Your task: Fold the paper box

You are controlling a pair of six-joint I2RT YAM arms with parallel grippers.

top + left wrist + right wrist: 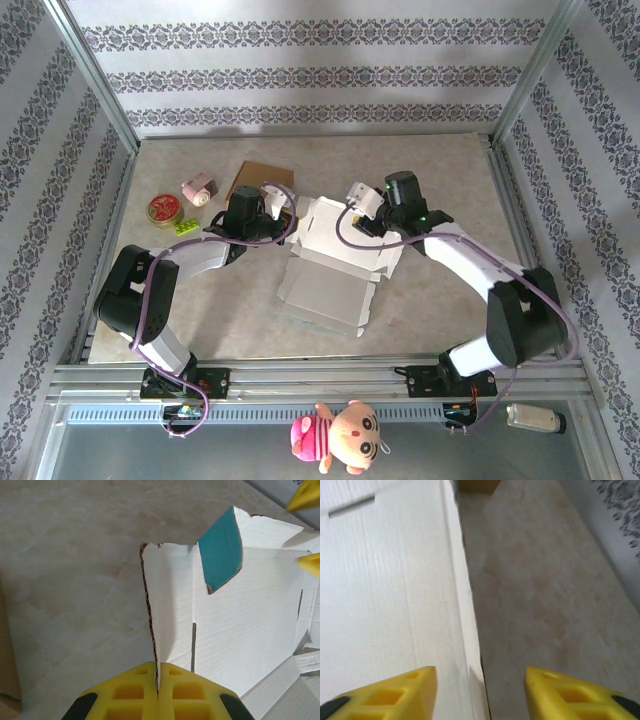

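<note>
Risk: tearing. Left hand (pixel 157 675) clamps the paper box (pixel 240 630) wall at frame bottom; right hand (pixel 480 680) straddles another wall, half open, gripping nothing. Uneven pull may buckle it.

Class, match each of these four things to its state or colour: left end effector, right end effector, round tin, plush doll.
1 left end effector
2 right end effector
3 round tin
4 plush doll

A open, astride an edge of the paper box
B red-rimmed
C shut on a wall of the box
D pink-striped

Pairs: 1-C, 2-A, 3-B, 4-D
</note>
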